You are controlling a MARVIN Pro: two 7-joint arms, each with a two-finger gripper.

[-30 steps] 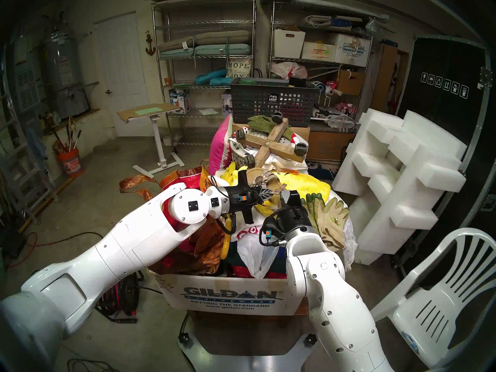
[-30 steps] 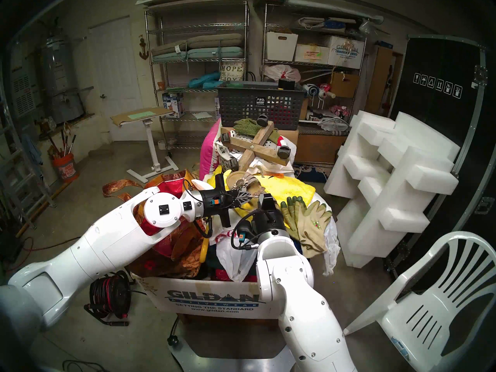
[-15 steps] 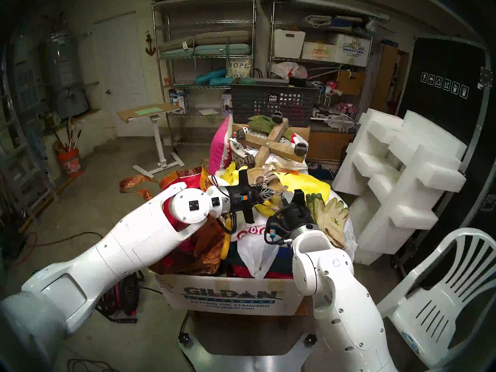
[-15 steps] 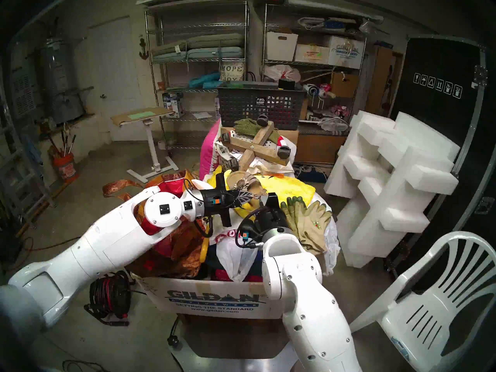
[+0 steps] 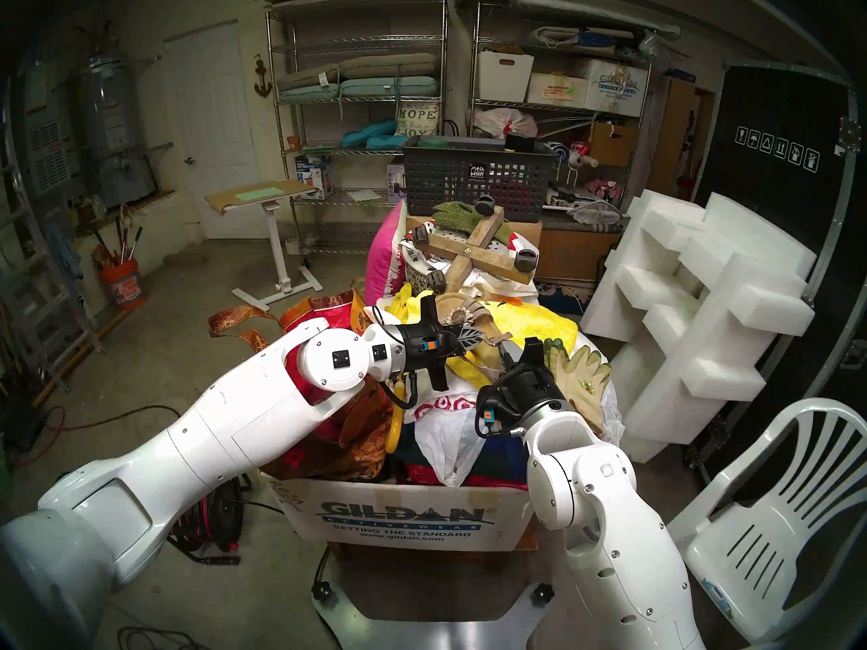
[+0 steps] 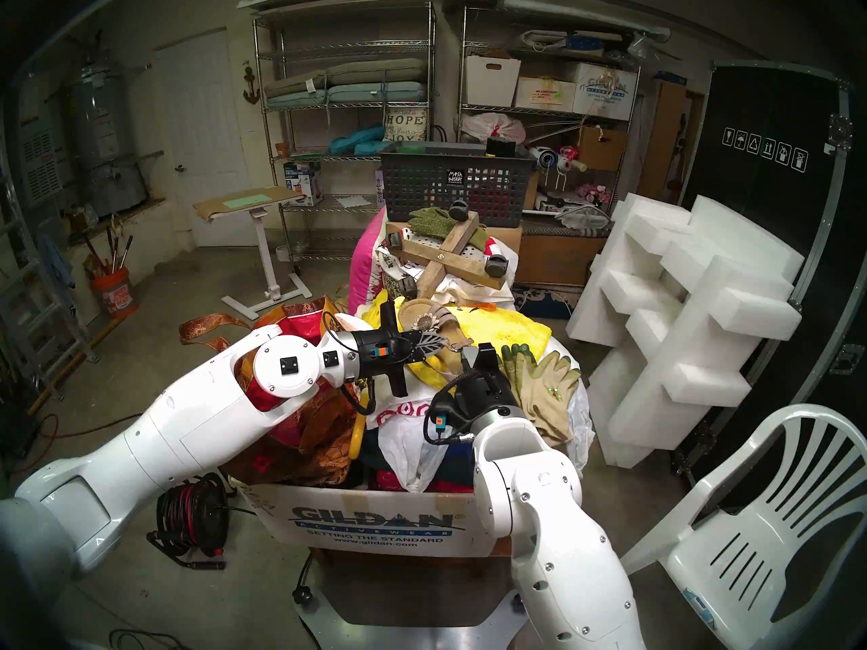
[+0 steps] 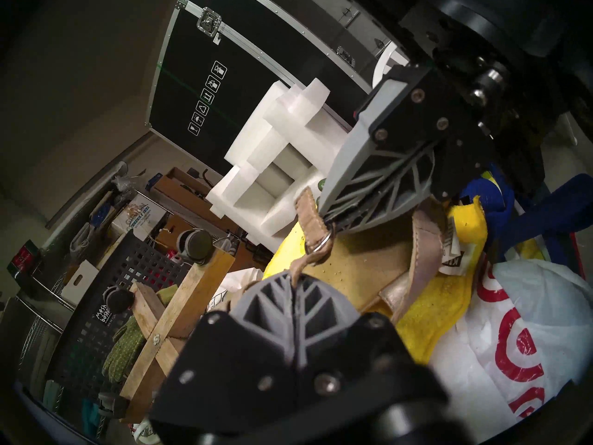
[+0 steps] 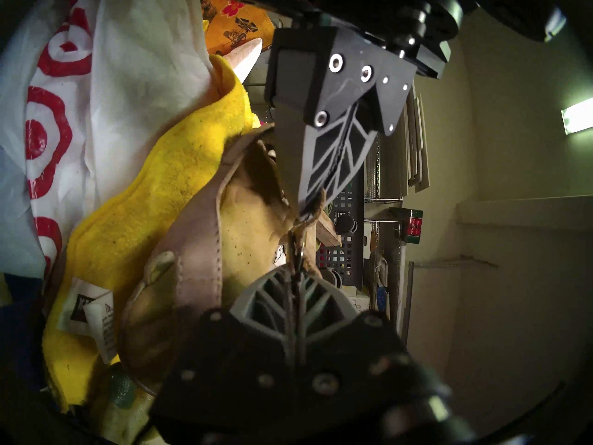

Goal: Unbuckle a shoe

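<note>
**Sandal Strap Held at Two Points Beside the Buckle Ring**

The sandal [image 5: 474,328] lies on a yellow towel [image 5: 539,325] on top of an overfilled cardboard box [image 5: 403,517], at the centre of the head views. Its flower ornament [image 5: 454,315] faces up.

Left gripper [image 7: 293,279]: in the left wrist view, at lower centre of the frame, the two fingers are pressed together on the thin strap [image 7: 303,266] of the sandal. The metal buckle ring [image 7: 322,243] sits just beyond the fingertips, toward the upper right.

Right gripper [image 8: 296,267]: in the right wrist view, at lower centre, the fingers are likewise closed together, pinching the strap end with the ring directly above the tips. The left gripper enters that frame from the top, its tips meeting the strap on the far side of the ring.

Relative position: the two grippers face each other tip to tip, near but apart, with the ring between them. The sandal's sole extends to the left of the right gripper in the right wrist view. A pair of gloves [image 5: 574,377] lies just right of the right gripper in the head views.
</note>
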